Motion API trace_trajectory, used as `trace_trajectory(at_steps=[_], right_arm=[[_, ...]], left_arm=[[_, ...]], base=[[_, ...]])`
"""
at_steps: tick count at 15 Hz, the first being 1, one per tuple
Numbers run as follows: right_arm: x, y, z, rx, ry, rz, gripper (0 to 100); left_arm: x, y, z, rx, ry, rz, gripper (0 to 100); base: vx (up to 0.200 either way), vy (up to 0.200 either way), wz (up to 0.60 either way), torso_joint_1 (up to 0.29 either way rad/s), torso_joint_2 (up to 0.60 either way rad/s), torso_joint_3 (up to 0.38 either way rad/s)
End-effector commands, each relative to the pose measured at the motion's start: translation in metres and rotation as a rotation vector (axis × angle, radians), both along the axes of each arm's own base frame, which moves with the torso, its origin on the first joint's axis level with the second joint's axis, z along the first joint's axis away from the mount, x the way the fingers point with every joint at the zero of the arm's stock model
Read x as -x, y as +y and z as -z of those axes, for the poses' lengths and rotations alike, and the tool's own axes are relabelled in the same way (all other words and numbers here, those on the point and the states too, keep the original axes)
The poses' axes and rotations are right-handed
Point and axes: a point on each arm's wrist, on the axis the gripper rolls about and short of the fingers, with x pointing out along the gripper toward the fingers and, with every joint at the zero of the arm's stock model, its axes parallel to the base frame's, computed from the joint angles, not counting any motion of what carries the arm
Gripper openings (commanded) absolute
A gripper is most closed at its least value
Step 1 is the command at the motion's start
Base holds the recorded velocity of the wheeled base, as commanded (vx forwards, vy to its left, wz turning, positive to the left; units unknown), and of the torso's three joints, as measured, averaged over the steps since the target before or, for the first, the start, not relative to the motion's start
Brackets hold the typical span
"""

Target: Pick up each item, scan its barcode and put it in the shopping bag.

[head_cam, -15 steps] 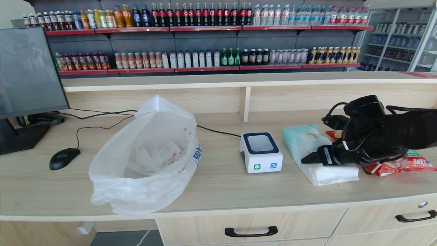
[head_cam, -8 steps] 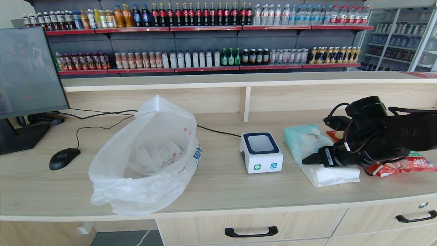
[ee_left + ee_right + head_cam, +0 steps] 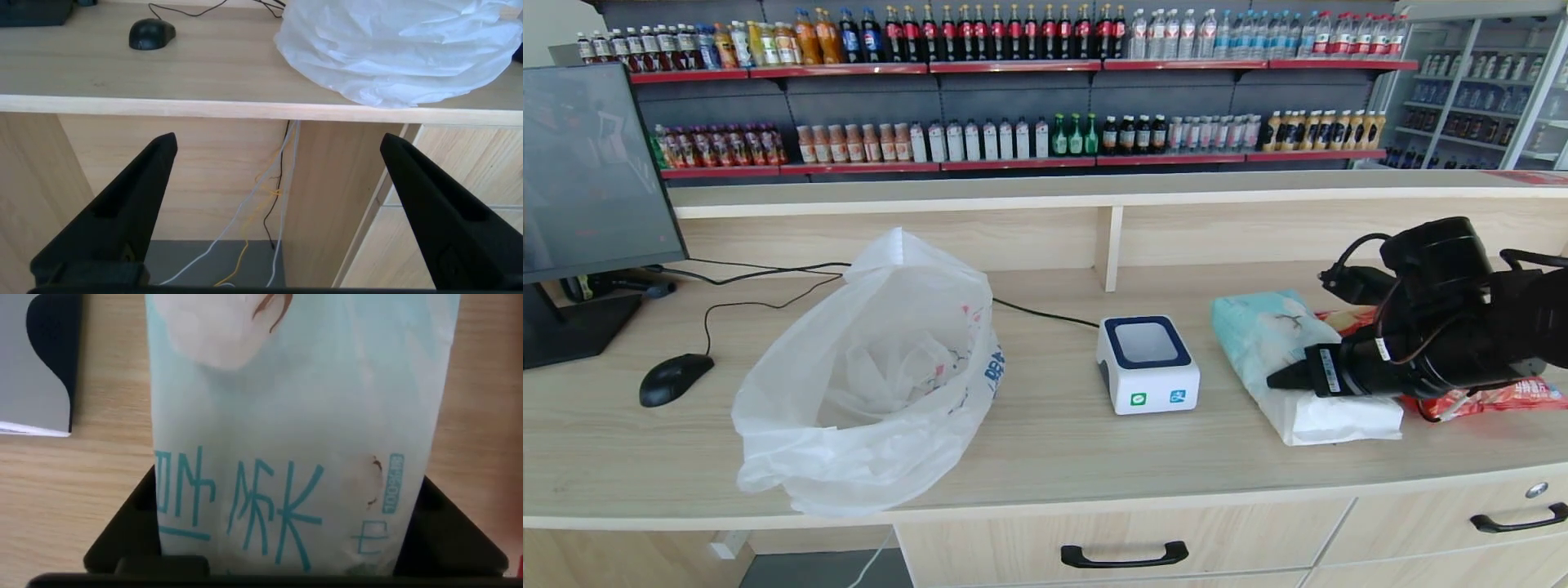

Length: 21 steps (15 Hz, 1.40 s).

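Tissue pack [image 3: 1262,335]: on tabletop [image 3: 1054,441], right of frame, near barcode scanner [image 3: 1147,363] | right gripper [image 3: 1282,380]: fingers [image 3: 131,531] pinching pack's two long sides, pack between them | left gripper [image 3: 278,143]: fingers spread wide, holding nothing | shopping bag [image 3: 874,384]: left of centre

Wooden counter [image 3: 1045,457] before red drink shelves [image 3: 1013,69].

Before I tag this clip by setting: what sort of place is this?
Likely a small shop's checkout counter: shelves of bottled drinks behind, a barcode scanner on it, and a shopping bag alongside.
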Motion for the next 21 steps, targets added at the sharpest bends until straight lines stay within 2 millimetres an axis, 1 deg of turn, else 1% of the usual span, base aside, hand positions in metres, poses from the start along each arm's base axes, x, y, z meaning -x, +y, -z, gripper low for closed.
trace_trajectory(at_steps=[1, 3, 4, 6, 8, 9, 11, 12, 13, 14, 17, 18, 19, 20, 21], right_arm=[[0.022, 0.002, -0.025, -0.042, -0.085, 0.003, 0], [0.035, 0.001, -0.036, -0.062, -0.124, 0.009, 0], [0.037, 0.001, -0.039, -0.065, -0.134, 0.008, 0], [0.062, -0.003, -0.053, -0.083, -0.193, -0.002, 0], [0.083, -0.005, -0.059, -0.091, -0.226, -0.01, 0], [0.104, -0.005, -0.058, -0.107, -0.238, -0.04, 0], [0.131, -0.007, -0.052, -0.116, -0.243, -0.066, 0], [0.136, -0.007, -0.05, -0.12, -0.244, -0.072, 0], [0.151, -0.009, -0.046, -0.12, -0.253, -0.079, 0], [0.161, -0.011, -0.044, -0.125, -0.278, -0.086, 0], [0.179, -0.012, -0.032, -0.132, -0.33, -0.11, 0], [0.18, -0.013, -0.03, -0.131, -0.357, -0.105, 0], [0.187, -0.014, -0.029, -0.134, -0.385, -0.106, 0], [0.195, -0.016, -0.026, -0.137, -0.397, -0.107, 0], [0.199, -0.017, -0.022, -0.143, -0.389, -0.108, 0]], left_arm=[[0.0, 0.0, 0.0, 0.0, -0.001, -0.002, 100], [0.0, 0.0, 0.0, 0.0, -0.001, 0.001, 100], [0.0, 0.0, 0.0, 0.0, -0.001, -0.001, 100], [0.0, 0.0, 0.0, 0.0, -0.001, 0.001, 100], [0.0, 0.0, 0.0, 0.0, -0.001, 0.001, 100], [0.0, 0.0, 0.0, 0.0, -0.001, -0.001, 100], [0.0, 0.0, 0.0, 0.0, -0.002, 0.001, 100], [0.0, 0.0, 0.0, 0.0, -0.001, 0.001, 100], [0.0, 0.0, 0.0, 0.0, -0.001, 0.001, 100], [0.0, 0.0, 0.0, 0.0, -0.001, -0.001, 100], [0.0, 0.0, 0.0, 0.0, -0.001, -0.001, 100], [0.0, 0.0, 0.0, 0.0, -0.001, -0.001, 100], [0.0, 0.0, 0.0, 0.0, -0.001, -0.001, 100], [0.0, 0.0, 0.0, 0.0, -0.001, 0.001, 100], [0.0, 0.0, 0.0, 0.0, -0.001, 0.001, 100]], base=[[0.0, 0.0, 0.0, 0.0, 0.0, 0.0], [0.0, 0.0, 0.0, 0.0, 0.0, 0.0], [0.0, 0.0, 0.0, 0.0, 0.0, 0.0], [0.0, 0.0, 0.0, 0.0, 0.0, 0.0], [0.0, 0.0, 0.0, 0.0, 0.0, 0.0], [0.0, 0.0, 0.0, 0.0, 0.0, 0.0], [0.0, 0.0, 0.0, 0.0, 0.0, 0.0], [0.0, 0.0, 0.0, 0.0, 0.0, 0.0], [0.0, 0.0, 0.0, 0.0, 0.0, 0.0], [0.0, 0.0, 0.0, 0.0, 0.0, 0.0], [0.0, 0.0, 0.0, 0.0, 0.0, 0.0], [0.0, 0.0, 0.0, 0.0, 0.0, 0.0], [0.0, 0.0, 0.0, 0.0, 0.0, 0.0], [0.0, 0.0, 0.0, 0.0, 0.0, 0.0], [0.0, 0.0, 0.0, 0.0, 0.0, 0.0]])
